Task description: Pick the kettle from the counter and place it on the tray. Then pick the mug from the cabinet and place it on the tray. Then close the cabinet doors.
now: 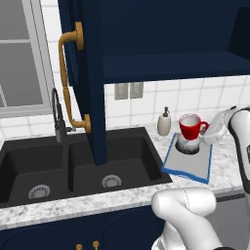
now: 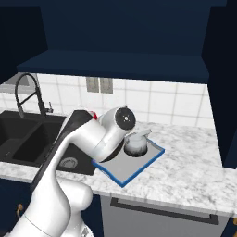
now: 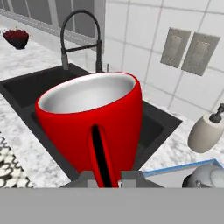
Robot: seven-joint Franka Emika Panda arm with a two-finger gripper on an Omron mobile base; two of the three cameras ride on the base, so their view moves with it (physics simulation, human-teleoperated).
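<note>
My gripper (image 3: 107,177) is shut on the loop handle of the red mug (image 3: 94,118), which stays upright. The mug (image 1: 191,127) hangs just over the silvery kettle (image 1: 188,144), and my gripper (image 1: 205,128) holds it from the right. That kettle (image 2: 136,143) sits at the back of the blue-rimmed tray (image 1: 193,166) on the marble counter (image 2: 194,166). The tray's rim (image 3: 175,168) and the kettle's top (image 3: 208,177) lie low right of the mug. The navy cabinet (image 1: 171,63) above stands open, its door (image 1: 93,73) swung out over the sink.
The open door's brass handle (image 1: 68,83) juts out left of the tray. A beige soap dispenser (image 1: 164,122) stands against the tiled wall beside the tray. The black double sink (image 1: 73,166) with its faucet (image 1: 57,117) lies to the left. My arm's elbow (image 2: 115,125) crowds the tray's left side.
</note>
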